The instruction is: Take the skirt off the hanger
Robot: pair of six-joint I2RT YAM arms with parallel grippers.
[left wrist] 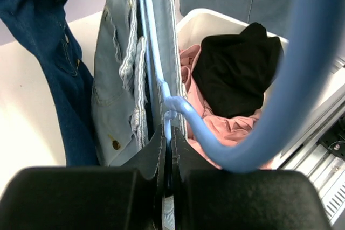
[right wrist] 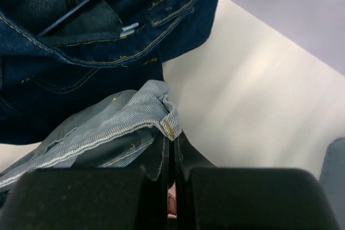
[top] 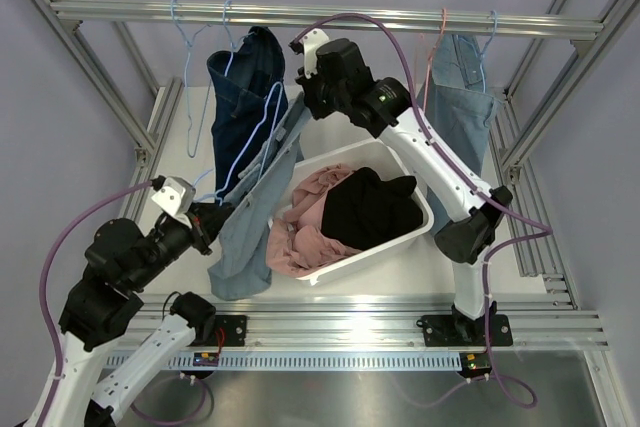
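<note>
**Top external view.** Shows a light-blue denim skirt [top: 245, 237] stretched slantwise between the two arms, off the rail and just left of a white plastic laundry basket [top: 345, 154]. Puts the left gripper [top: 208, 222] at the lower end, on the light-blue wire hanger [top: 255, 137], and the right gripper [top: 300, 107] at the upper end, against the cloth. Includes a dark-blue denim garment [top: 245, 77] hanging from the aluminium rail [top: 300, 15] just behind.

**Left wrist view.** Looks along the left gripper [left wrist: 168, 133], jaws fully closed with the hanger [left wrist: 178, 106] wire pinched between them and skirt [left wrist: 116, 95] folds on either side. Probably anchors the hanger, giving the other arm something to pull against. Takes in the basket [left wrist: 215, 22] beyond, with a black garment [left wrist: 237, 68] lying over pink cloth [left wrist: 226, 127].

**Right wrist view.** Looks along the right gripper [right wrist: 171, 144], jaws pressed together and apparently nipping the stitched corner of the skirt [right wrist: 108, 127]. Suggests a hold taken at the edge for drawing the cloth off the wire. Sets the dark denim [right wrist: 108, 25] directly above and the white table top [right wrist: 259, 95] to the right.
</note>
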